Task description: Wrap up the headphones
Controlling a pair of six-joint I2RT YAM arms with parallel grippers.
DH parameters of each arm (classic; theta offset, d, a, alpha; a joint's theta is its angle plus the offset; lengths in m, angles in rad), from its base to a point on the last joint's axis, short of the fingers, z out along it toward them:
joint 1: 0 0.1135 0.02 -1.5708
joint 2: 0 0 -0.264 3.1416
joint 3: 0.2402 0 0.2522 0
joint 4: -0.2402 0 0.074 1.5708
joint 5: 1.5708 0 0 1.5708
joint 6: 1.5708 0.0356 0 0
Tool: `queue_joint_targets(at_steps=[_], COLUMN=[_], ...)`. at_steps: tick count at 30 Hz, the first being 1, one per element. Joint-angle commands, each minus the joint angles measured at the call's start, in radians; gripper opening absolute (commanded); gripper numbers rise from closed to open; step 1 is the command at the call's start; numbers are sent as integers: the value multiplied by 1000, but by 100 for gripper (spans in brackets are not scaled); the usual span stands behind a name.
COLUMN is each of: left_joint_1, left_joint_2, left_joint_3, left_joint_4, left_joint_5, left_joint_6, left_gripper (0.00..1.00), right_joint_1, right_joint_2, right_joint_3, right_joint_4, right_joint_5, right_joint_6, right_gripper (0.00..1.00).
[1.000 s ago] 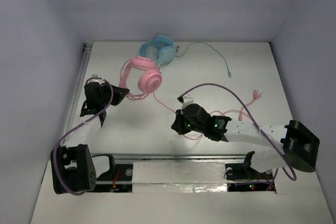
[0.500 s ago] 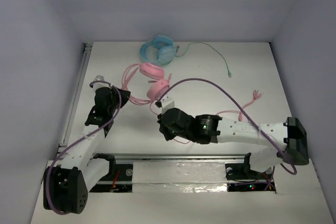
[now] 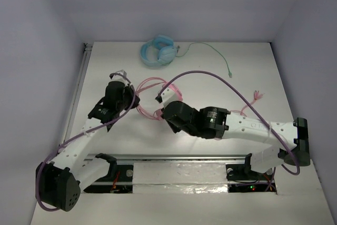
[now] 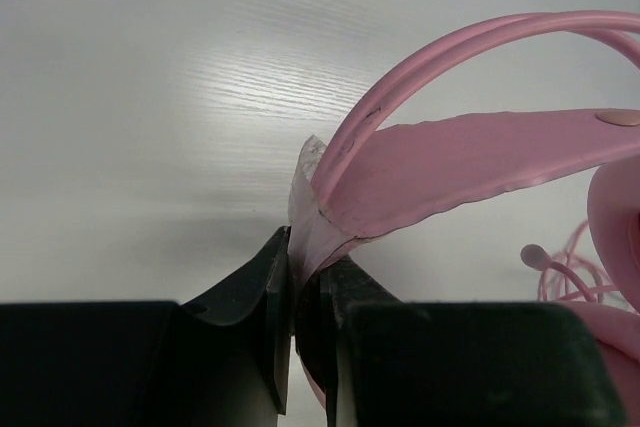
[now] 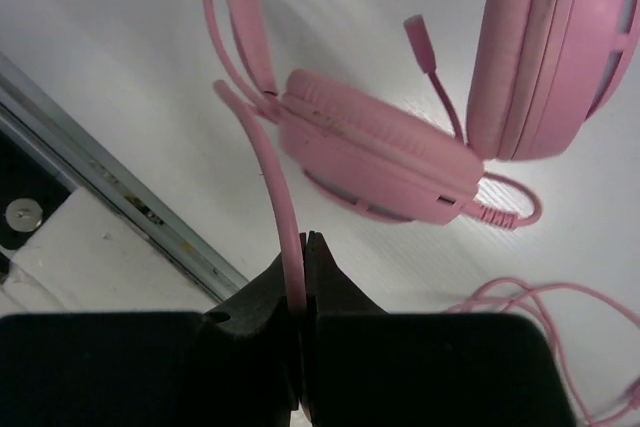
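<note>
While the left claw (image 4: 307, 282) is pinched tight on the headband of the pink headphones (image 5: 380, 152), these sit over the middle of the white table (image 3: 253, 67), and the right claw (image 5: 303, 252) is clamped on a thin pink strand of theirs.
</note>
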Motion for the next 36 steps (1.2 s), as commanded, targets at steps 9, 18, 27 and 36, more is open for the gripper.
queue_joint_targets(at_steps=[9,18,27,36], left_joint_1=[-51,-84,-94,-94], left_joint_2=[76,71,47,-7], left_joint_3=[185,184,159,188], left_joint_4=[-127,-112,-36,34], left_joint_5=[251,303,484,627], left_joint_6=[269,330,344,287], left_gripper=[0,0,0,0], right_joint_1=[-49,-104,-154,-255], right_joint_2=[8,34,23,-72], right_joint_3=[126,171,133,-1], right_joint_4=[-37,-27,23,176], right_joint_5=[89,156,273,202], right_joint_6=[-142,-207,-225,-167], right_gripper=[0,0,13,21])
